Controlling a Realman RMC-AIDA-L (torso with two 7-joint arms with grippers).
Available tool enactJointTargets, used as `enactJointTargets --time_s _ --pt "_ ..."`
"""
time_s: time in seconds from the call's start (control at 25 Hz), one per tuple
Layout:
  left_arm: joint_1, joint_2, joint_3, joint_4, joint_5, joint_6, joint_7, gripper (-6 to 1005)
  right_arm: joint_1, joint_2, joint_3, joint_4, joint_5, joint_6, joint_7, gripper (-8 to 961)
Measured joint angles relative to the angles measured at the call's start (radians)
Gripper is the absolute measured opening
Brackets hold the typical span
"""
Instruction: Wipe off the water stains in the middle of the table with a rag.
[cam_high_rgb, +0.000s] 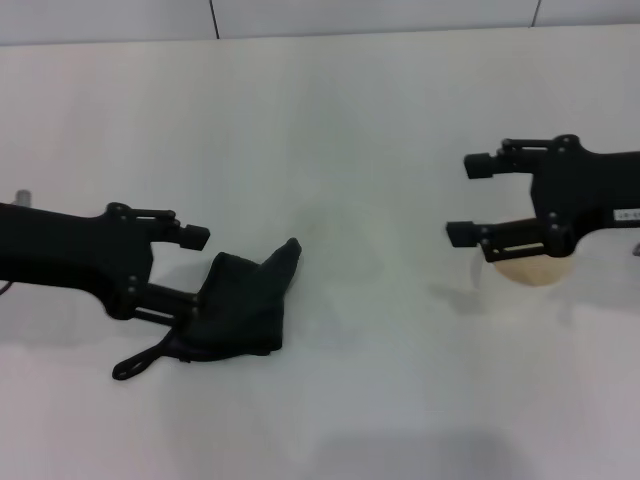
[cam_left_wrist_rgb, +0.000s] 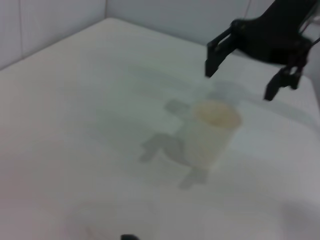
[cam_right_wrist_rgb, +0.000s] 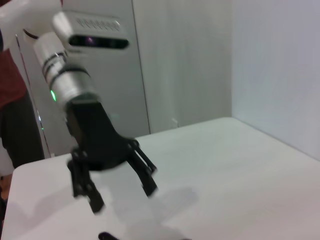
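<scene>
Head view: left pincer (cam_high_rgb: 196, 272), spread, straddles the rag (cam_high_rgb: 240, 305) at 8 o'clock on the surface (cam_high_rgb: 330, 120); soft, light, best pinched at its bunched middle. Right pincer (cam_high_rgb: 463, 198) gapes at 3 o'clock over a cup (cam_high_rgb: 530, 270).
Left wrist view: cup blurred.
Right wrist view: water stains not visible.

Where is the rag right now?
In the head view the rag lies on the table left of centre, at the left gripper, whose open fingers sit around its near-left edge; the cup is far right.
</scene>
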Motion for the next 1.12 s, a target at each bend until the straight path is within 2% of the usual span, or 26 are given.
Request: enactJointTargets --time_s 0.12,0.56,1.12 --pt "0.005 0.003 -0.03 0.019 -0.001 0.052 0.001 884 0.0 -0.001 0.031 0.006 -0.029 -0.037 0.001 829" --pt "0.037 0.003 -0.039 0.068 0.0 0.094 -0.003 884 0.0 -0.002 0.136 0.004 -0.123 -0.135 0.006 829" --pt "0.031 -0.004 -0.044 0.063 -0.002 0.084 0.013 883 0.013 -0.01 0.145 -0.007 -0.13 -0.136 0.012 829"
